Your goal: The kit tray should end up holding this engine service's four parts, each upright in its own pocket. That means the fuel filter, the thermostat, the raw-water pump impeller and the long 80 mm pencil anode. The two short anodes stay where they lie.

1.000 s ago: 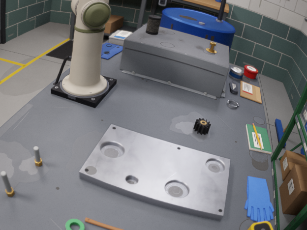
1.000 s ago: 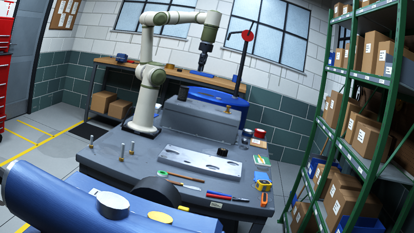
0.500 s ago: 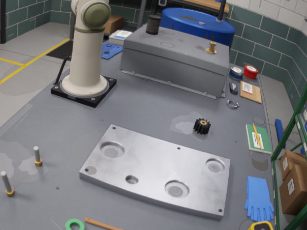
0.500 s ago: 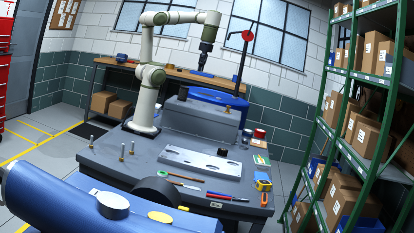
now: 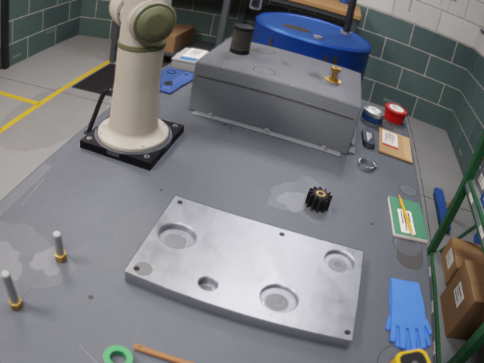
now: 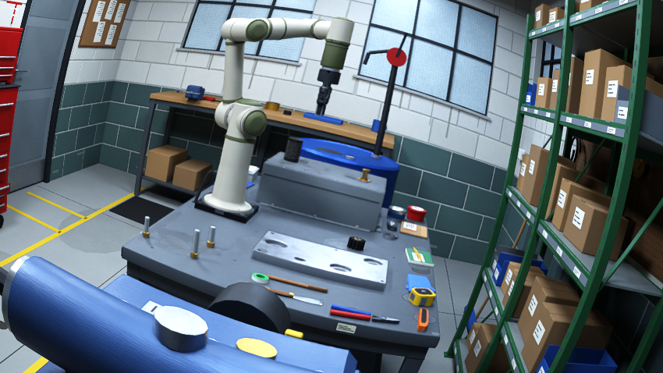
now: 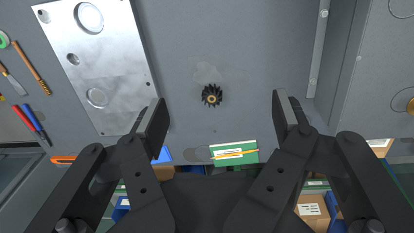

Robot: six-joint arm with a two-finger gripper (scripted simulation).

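Observation:
The black raw-water pump impeller [image 7: 212, 98] [image 5: 318, 199] with its brass hub stands upright on the bench, far below my gripper [image 7: 218, 114] [image 6: 323, 109], which hangs open and empty high above the bench. The aluminium kit tray [image 5: 246, 265] [image 6: 320, 259] lies in front of the impeller, all its round pockets empty. The black fuel filter [image 5: 242, 38] stands on the far left of the grey engine cover [image 5: 275, 92], and the brass thermostat [image 5: 333, 74] stands on its right. Three pencil anodes stand upright at the bench's left end [image 6: 195, 243] [image 6: 211, 236] [image 6: 146, 226]; the side camera shows two of them [image 5: 59, 246] [image 5: 10, 290].
A blue drum [image 5: 312, 37] stands behind the engine cover. A green notebook with a pencil [image 5: 407, 219], blue gloves [image 5: 407, 312], two tins [image 5: 385, 113] and a small ring [image 5: 366, 164] sit along the bench's right edge. Hand tools [image 6: 296, 290] lie in front of the tray. Green shelving [image 6: 589, 185] stands on the right.

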